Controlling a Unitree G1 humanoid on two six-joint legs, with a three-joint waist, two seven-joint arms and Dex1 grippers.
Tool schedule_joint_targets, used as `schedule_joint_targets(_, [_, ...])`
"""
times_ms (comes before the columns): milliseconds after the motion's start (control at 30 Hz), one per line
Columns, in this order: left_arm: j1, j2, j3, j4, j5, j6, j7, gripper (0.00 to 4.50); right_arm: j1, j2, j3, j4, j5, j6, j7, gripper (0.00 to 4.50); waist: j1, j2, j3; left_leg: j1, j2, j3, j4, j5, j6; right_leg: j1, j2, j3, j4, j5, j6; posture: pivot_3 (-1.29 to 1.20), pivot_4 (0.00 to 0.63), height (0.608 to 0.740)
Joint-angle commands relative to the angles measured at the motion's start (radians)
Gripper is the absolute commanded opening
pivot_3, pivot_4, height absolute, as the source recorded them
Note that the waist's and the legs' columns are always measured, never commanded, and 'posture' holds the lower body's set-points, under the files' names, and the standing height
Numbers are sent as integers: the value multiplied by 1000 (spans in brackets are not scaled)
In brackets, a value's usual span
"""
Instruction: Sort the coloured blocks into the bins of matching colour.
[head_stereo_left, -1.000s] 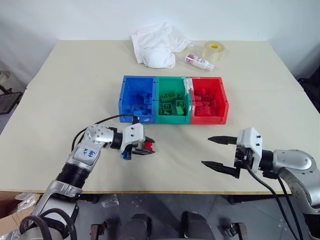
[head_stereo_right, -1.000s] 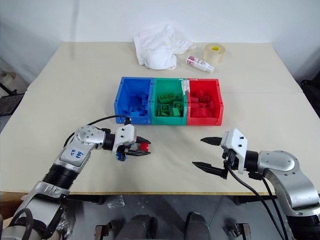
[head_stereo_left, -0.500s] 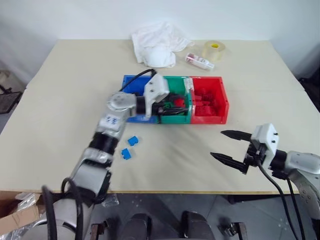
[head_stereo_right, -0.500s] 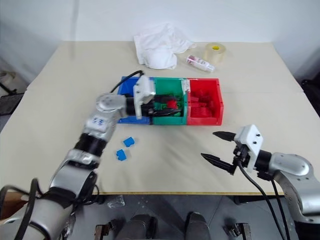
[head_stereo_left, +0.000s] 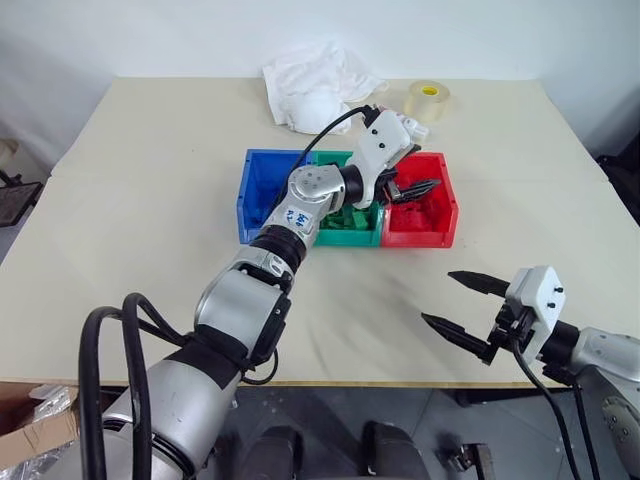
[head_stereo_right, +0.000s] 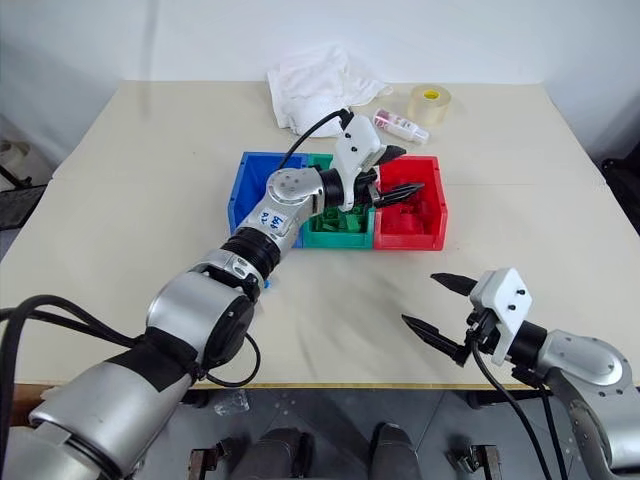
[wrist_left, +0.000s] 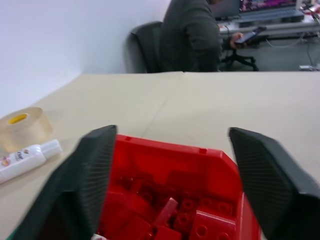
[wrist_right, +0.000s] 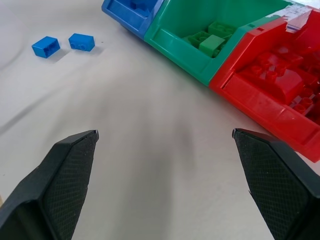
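My left tool (head_stereo_left: 412, 186) hangs wide open over the red plastic bin (head_stereo_left: 443, 214). My right tool (head_stereo_left: 462, 306) waits wide open, holding nothing, above the near desk (head_stereo_left: 130, 200).

Blue handwritten marks stand on a white sticker (head_stereo_left: 297, 216) on the left arm (too small to read); the small tube's (wrist_left: 22, 159) label is unreadable too.

Two head cameras look forward and down across the table (head_stereo_left: 150, 200). Each wrist camera peers closely along its own fingers; all views share the red bin (head_stereo_left: 420, 215).
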Motion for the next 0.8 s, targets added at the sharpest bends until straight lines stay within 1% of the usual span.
schedule_joint_targets(33, [-22,4,15,-4,19,-38,-15,4476,-10,-2,-27,-29,24,-4,-4,4500,0,0,0,0,0,0,0,0,0,0,0,0,0,0,0,0,150,740])
schedule_joint_targets(100, [-13,19,18,-14,20,-55,-51,4476,-32,-10,-18,-17,24,-2,1,4500,0,0,0,0,0,0,0,0,0,0,0,0,0,0,0,0,150,740])
schedule_joint_targets(200, [21,79,34,-56,-6,-60,-173,4476,-69,-22,-3,6,26,-1,20,4500,-2,0,0,0,0,0,0,0,0,0,0,0,0,0,0,0,150,740])
schedule_joint_targets(267, [66,139,36,-101,-20,-56,-284,4476,-89,-29,6,22,28,0,36,4500,-7,1,0,0,0,0,0,0,0,0,0,0,0,0,0,0,150,740])
schedule_joint_targets(333, [129,220,30,-165,-22,-28,-375,4476,-113,-36,17,43,29,-2,59,4500,-12,1,-1,1,1,1,-1,0,0,-1,1,0,1,0,0,0,150,740])
schedule_joint_targets(400, [186,289,29,-233,-26,7,-431,4476,-137,-42,28,68,28,-5,81,4500,-17,1,-1,1,1,2,-1,0,0,-1,1,0,1,0,0,0,150,740])
schedule_joint_targets(533, [376,467,49,-476,-64,150,-530,4476,-201,-58,69,133,26,-12,148,4500,-21,1,-1,1,1,0,0,0,0,-2,0,0,3,0,0,0,150,740])
schedule_joint_targets(667, [603,626,111,-765,-137,309,-558,4476,-272,-66,111,202,18,-21,209,4500,-29,1,-1,1,3,-3,0,0,0,-1,-1,0,6,0,0,0,150,740])
schedule_joint_targets(800, [882,773,191,-1074,-216,489,-560,4476,-337,-61,152,270,13,-34,268,4500,-29,1,-1,1,4,-5,0,0,0,-1,-2,1,6,0,-1,0,150,740])
